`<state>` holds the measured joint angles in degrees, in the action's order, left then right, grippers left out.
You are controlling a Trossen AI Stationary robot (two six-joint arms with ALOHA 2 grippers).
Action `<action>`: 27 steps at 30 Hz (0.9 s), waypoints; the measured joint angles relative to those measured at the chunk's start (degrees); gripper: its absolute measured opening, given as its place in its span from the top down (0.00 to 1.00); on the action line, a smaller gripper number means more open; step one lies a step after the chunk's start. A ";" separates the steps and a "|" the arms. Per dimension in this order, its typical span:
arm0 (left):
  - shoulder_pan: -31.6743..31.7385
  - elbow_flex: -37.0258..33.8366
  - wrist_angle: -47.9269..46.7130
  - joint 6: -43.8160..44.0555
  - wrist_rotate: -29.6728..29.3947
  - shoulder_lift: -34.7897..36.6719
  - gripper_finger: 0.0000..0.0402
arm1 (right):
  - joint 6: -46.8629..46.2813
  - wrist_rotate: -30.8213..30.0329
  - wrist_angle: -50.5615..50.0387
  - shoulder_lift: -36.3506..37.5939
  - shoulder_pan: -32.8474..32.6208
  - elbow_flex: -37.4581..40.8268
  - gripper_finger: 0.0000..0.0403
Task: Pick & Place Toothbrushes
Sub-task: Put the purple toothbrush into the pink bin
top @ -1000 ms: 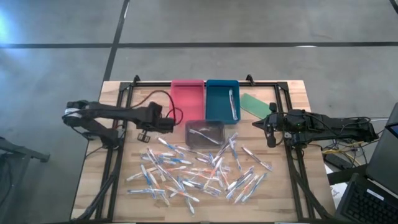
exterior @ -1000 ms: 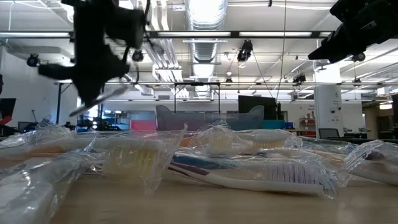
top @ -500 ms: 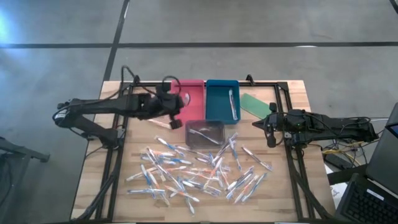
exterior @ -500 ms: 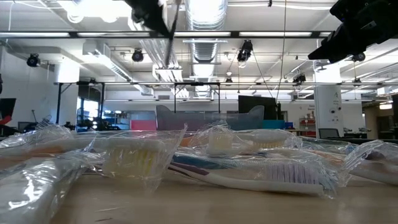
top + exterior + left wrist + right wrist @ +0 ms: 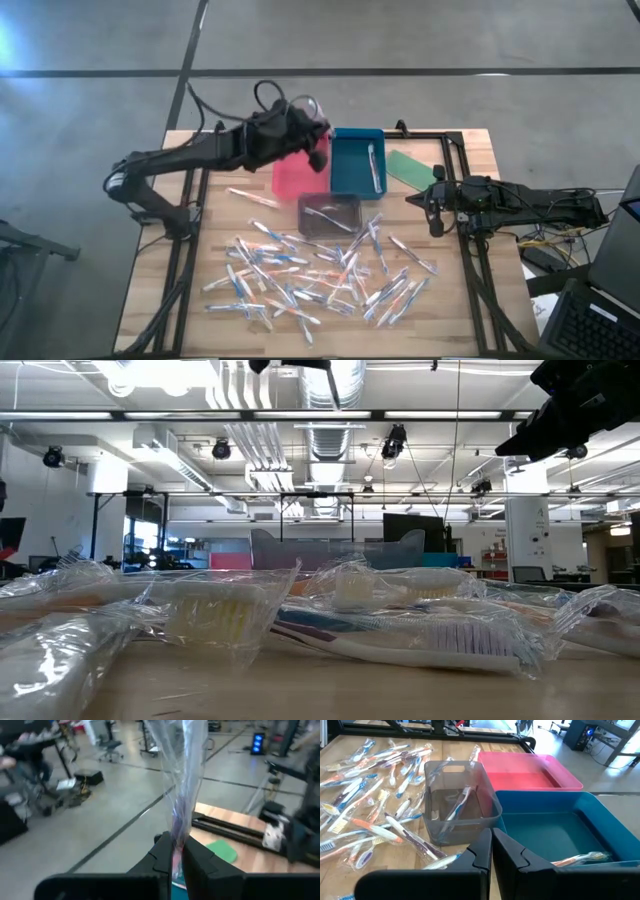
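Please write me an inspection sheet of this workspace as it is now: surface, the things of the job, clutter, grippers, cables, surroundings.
Surface: light wooden table with a black metal frame.
Job's things: many plastic-wrapped toothbrushes scattered on the near half; one in the clear grey bin, one in the blue tray; the pink tray looks empty.
Clutter: a flat green oblong piece beside the blue tray.
Grippers: left gripper raised over the trays, fingers shut on a wrapped toothbrush; right gripper waits at the table's right side, shut, empty.
Cables: bundles along both arms.
Surroundings: grey concrete floor, open workshop behind.
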<state>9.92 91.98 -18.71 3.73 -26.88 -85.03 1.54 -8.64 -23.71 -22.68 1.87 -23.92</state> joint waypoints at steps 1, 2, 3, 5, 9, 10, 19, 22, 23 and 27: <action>0.86 2.23 -1.99 1.75 -0.02 -1.06 0.94 | 0.00 0.00 -0.02 0.00 0.00 0.00 0.98; 1.73 4.44 -4.82 3.36 0.00 -2.05 0.94 | 0.00 0.00 0.02 0.00 0.00 0.00 0.98; 2.67 6.77 -7.99 4.97 0.00 -3.16 0.94 | 0.00 0.00 0.00 0.00 0.00 0.00 0.98; 4.72 11.35 -14.66 8.79 -0.03 -5.38 0.94 | 0.00 0.00 0.00 0.00 0.00 0.00 0.98; 8.47 18.45 -25.51 16.36 0.08 -9.58 0.94 | 0.00 -0.01 0.00 0.00 0.02 0.00 0.98; 9.33 19.74 -27.84 17.89 0.39 -10.39 0.93 | 0.00 0.00 0.00 0.00 0.00 0.00 0.98; 15.35 22.10 -38.85 24.41 13.89 -16.39 0.94 | 0.00 0.00 -0.01 0.00 0.01 0.00 0.98; 17.02 22.10 -42.07 24.76 15.51 -18.21 0.94 | 0.00 0.00 0.00 0.00 0.01 0.00 0.98; 17.58 22.06 -43.36 24.80 15.55 -18.79 0.93 | 0.00 0.00 0.00 0.00 0.00 0.00 0.98; 20.01 22.04 -46.38 25.72 18.05 -20.49 0.94 | 0.00 -0.01 0.00 0.00 0.01 0.00 0.98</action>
<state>29.93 114.02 -65.10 29.45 -8.83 -105.52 1.54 -8.65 -23.70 -22.68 1.88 -23.92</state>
